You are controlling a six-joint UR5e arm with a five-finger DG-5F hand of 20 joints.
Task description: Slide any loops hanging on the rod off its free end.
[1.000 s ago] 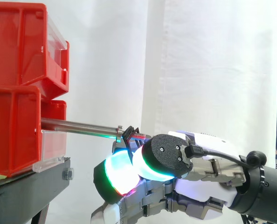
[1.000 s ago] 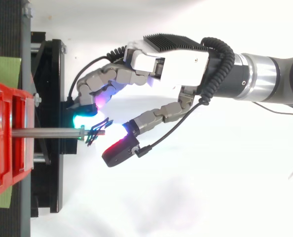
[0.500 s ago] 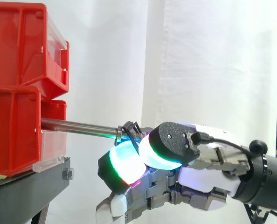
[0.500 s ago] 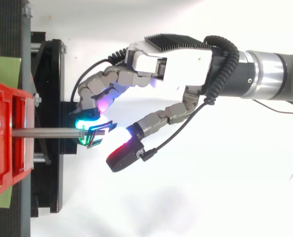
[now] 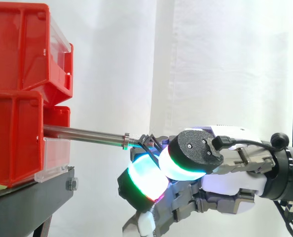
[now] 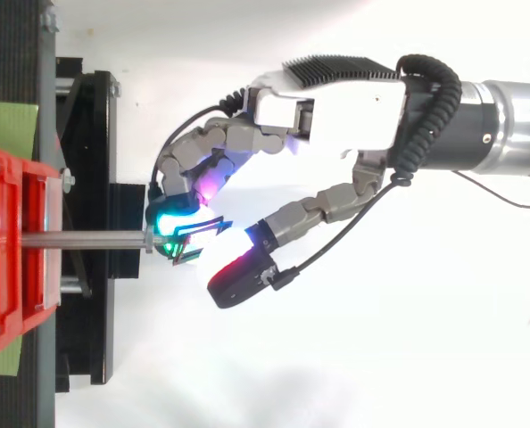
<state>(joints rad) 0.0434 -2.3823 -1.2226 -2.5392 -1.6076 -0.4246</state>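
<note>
A steel rod (image 5: 82, 133) sticks out to the right from the red bins (image 5: 13, 123) and ends in a collar and a short threaded tip. Thin black wire loops (image 5: 150, 140) sit right at that tip; whether they still ring the thread I cannot tell. My hand (image 5: 230, 173) comes in from the right, just below the rod's end. Its fingers are curled, and two glowing pads (image 5: 146, 175) close in under the loops. From above, the loops (image 6: 196, 234) lie between a green-lit fingertip (image 6: 169, 219) and the thumb, just past the rod (image 6: 86, 239).
The red bins are stacked on a black stand (image 5: 33, 197) at the left. A white curtain hangs behind. In the top view the stand (image 6: 91, 178) reaches out under the rod, and a green pad (image 6: 6, 129) lies beside the bins.
My hand has drawn back to the right, away from the bins. The black loops have travelled with it, from near the collar out to the threaded tip of the rod.
</note>
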